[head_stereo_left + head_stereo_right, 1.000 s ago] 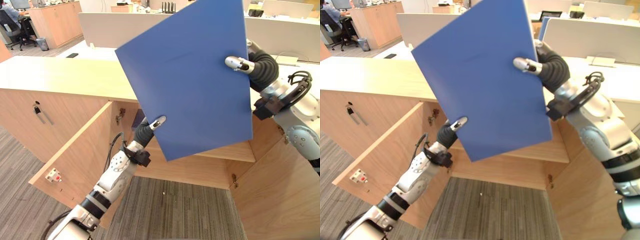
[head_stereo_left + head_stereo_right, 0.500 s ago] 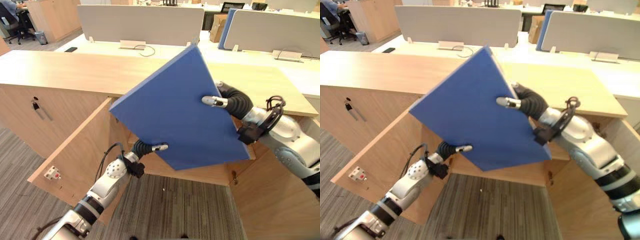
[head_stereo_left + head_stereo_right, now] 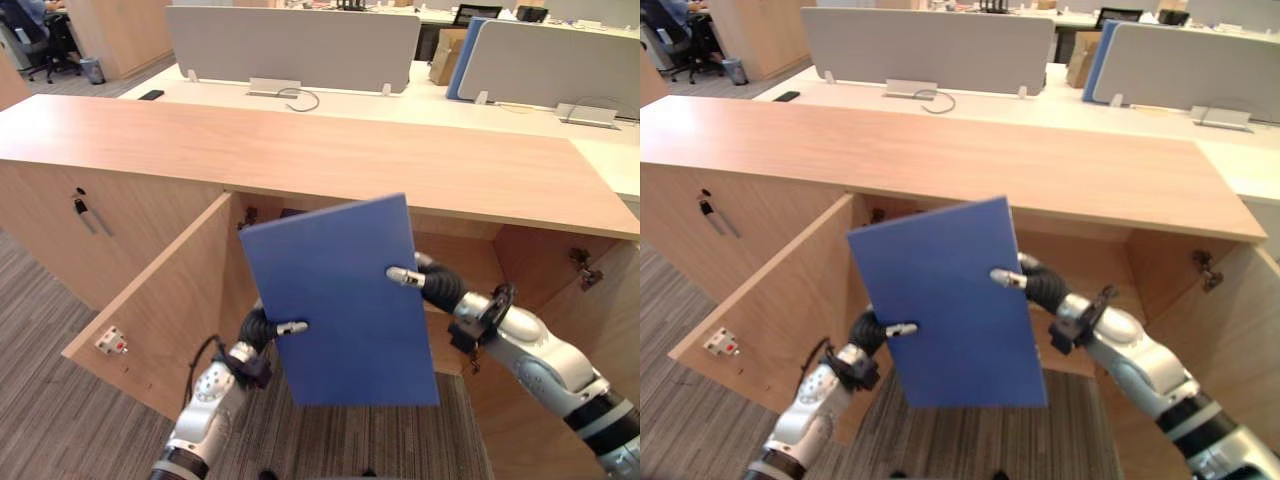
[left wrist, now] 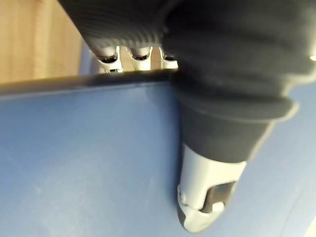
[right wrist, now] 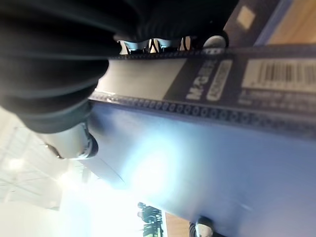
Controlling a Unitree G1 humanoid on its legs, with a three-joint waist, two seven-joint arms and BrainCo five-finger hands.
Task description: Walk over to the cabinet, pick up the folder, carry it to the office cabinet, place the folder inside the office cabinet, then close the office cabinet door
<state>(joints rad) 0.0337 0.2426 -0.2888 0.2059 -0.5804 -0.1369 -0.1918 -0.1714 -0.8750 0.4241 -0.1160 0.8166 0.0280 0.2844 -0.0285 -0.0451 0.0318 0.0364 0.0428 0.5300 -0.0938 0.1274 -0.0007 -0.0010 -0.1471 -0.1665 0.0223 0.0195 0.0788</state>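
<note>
A blue folder [image 3: 340,300] hangs nearly upright in front of the open office cabinet [image 3: 470,250], just below its wooden top [image 3: 300,150]. My left hand [image 3: 258,326] is open around the folder's lower left edge, thumb [image 4: 207,192] over the front face and fingers going behind. My right hand [image 3: 438,283] holds the right edge at mid height; its thumb [image 5: 74,143] lies on the face while its fingers curl over the spine. The folder [image 5: 197,163] hides most of the cabinet's inside.
The cabinet's left door [image 3: 160,310] swings out toward me and the right door [image 3: 590,330] stands open at the right. A closed door with a handle [image 3: 85,210] lies further left. Desks with grey partitions [image 3: 290,45] stand behind, and grey carpet [image 3: 60,420] lies below.
The view has dipped toward the cabinet. Both hands have brought the folder down from above the countertop to the cabinet opening and turned it more upright, the right still holding it.
</note>
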